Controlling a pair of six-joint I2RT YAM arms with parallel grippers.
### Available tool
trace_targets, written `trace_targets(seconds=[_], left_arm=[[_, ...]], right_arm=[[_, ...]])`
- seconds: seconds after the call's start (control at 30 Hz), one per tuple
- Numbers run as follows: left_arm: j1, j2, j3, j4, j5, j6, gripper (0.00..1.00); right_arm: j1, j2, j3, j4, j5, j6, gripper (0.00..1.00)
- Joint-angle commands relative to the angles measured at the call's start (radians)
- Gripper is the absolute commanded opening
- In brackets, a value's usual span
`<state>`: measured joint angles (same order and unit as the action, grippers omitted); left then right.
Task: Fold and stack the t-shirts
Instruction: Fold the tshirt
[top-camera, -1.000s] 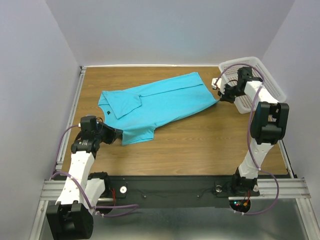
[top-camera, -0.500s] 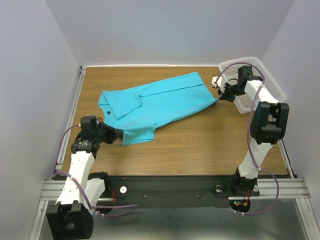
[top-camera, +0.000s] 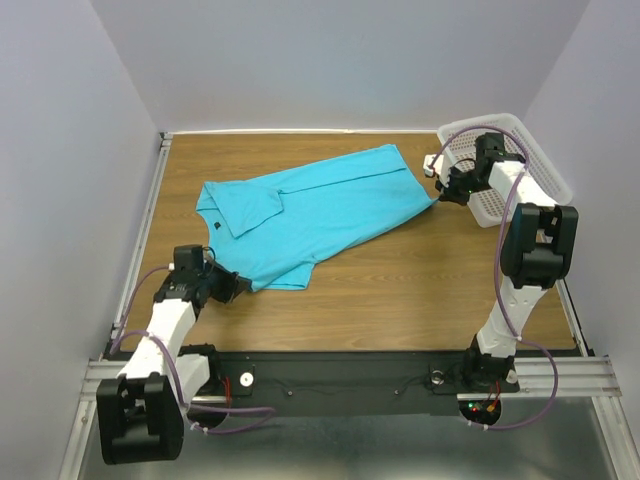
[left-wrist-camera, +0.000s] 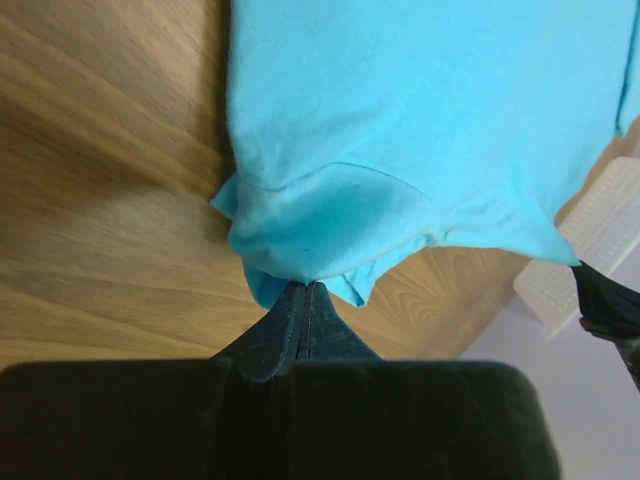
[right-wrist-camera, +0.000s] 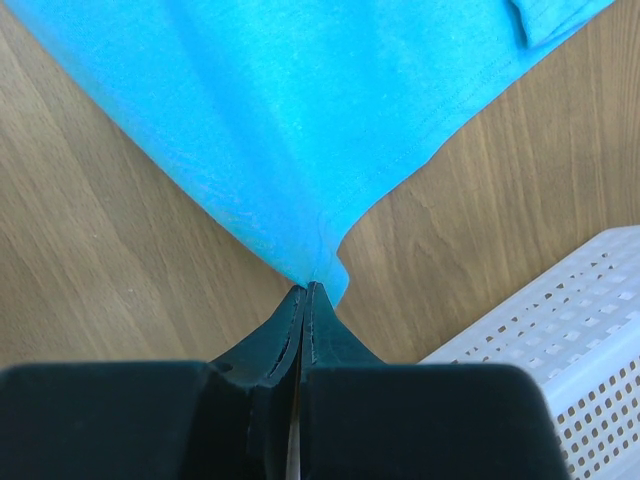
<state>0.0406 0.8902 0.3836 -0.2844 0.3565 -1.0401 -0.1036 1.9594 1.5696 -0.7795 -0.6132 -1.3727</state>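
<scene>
The left pincer (top-camera: 241, 287), clamped on the near corner of the t-shirt (top-camera: 320, 205), has drawn back toward the near edge of the table (top-camera: 400, 290), dragging that corner along.

A white perforated basket (top-camera: 545, 163) sits at the far right corner of the brown wood-grain table (top-camera: 400, 285), pale walls (top-camera: 330, 60) all around.

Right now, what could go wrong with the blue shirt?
Each gripper pinches only a tiny bit of the t-shirt: the left gripper a sleeve edge, the right gripper a hem corner. Either could slip out. The right gripper also sits close to the basket and might bump it.
</scene>
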Motion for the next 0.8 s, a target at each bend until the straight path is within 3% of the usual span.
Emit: trace_targets(seconds=[0.0,0.4,0.5,0.63,0.77], left_arm=[[-0.002,0.079,0.032,0.099,-0.042,0.06,0.0],[-0.002,0.179,0.164,0.087,-0.148,0.244,0.0],[-0.002,0.191,0.161,0.093,-0.131,0.281,0.08],[-0.002,0.216,0.161,0.125,-0.082,0.322,0.35],[-0.001,0.191,0.19,0.133,-0.063,0.371,0.49]], right_arm=[[-0.007,0.009,-0.008,-0.007,-0.031,-0.012,0.01],[-0.007,0.015,-0.016,-0.007,-0.051,-0.017,0.01],[-0.007,0.016,-0.016,-0.009,-0.053,-0.019,0.01],[-0.007,0.018,-0.017,-0.007,-0.056,-0.017,0.01],[-0.007,0.016,-0.02,-0.009,-0.054,-0.017,0.01]])
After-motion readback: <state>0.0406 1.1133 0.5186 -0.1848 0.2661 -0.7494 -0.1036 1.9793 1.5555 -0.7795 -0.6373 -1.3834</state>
